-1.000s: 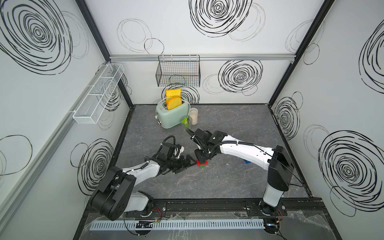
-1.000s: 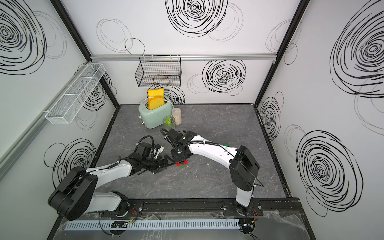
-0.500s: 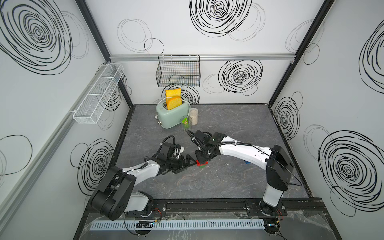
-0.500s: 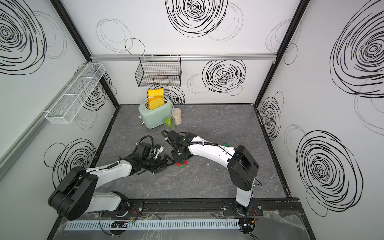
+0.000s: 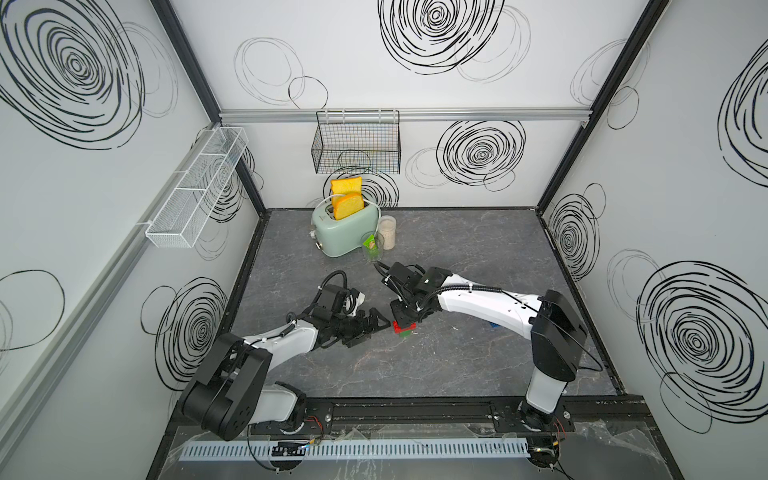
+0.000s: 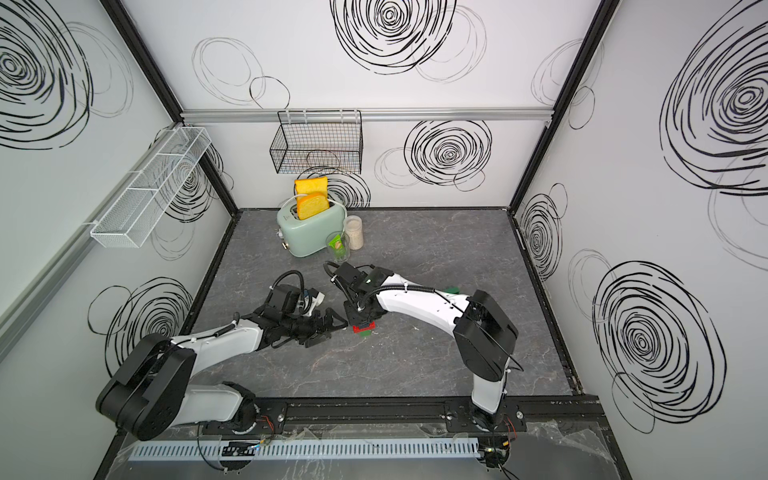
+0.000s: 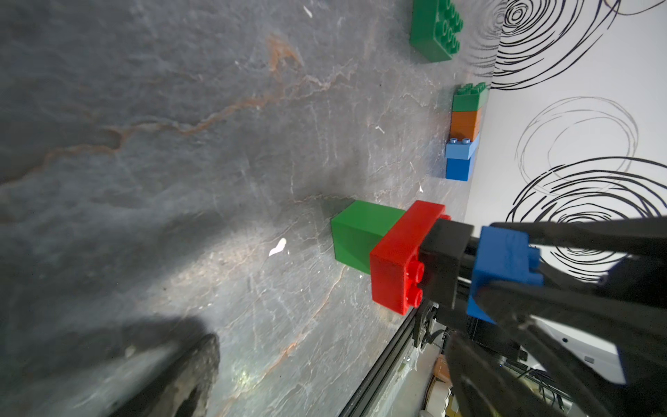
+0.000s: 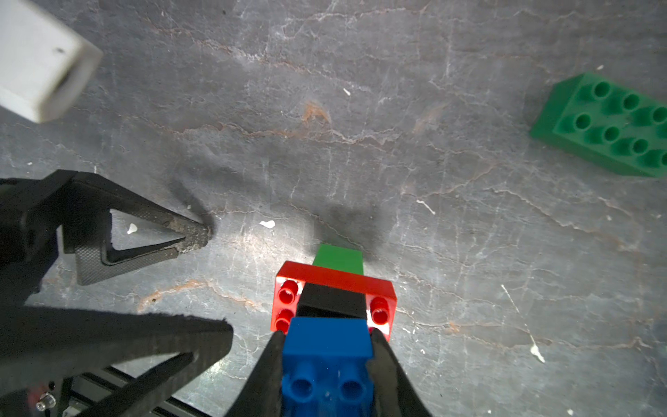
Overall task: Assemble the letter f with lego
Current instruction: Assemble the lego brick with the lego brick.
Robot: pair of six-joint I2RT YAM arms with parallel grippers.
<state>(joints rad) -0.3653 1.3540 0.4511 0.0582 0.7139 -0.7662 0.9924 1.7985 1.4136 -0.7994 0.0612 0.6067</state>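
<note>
A: Right arm reaches low across the tabletop, wrist tipped down, and the right gripper is clamped on the blue brick!

B: That brick caps a stack right under the jaws: black brick, red brick, green brick at the base.

A: Left gripper is spread wide and empty, just beside the stack.

B: A green oblong brick lies flat, well beyond the right gripper.
</note>
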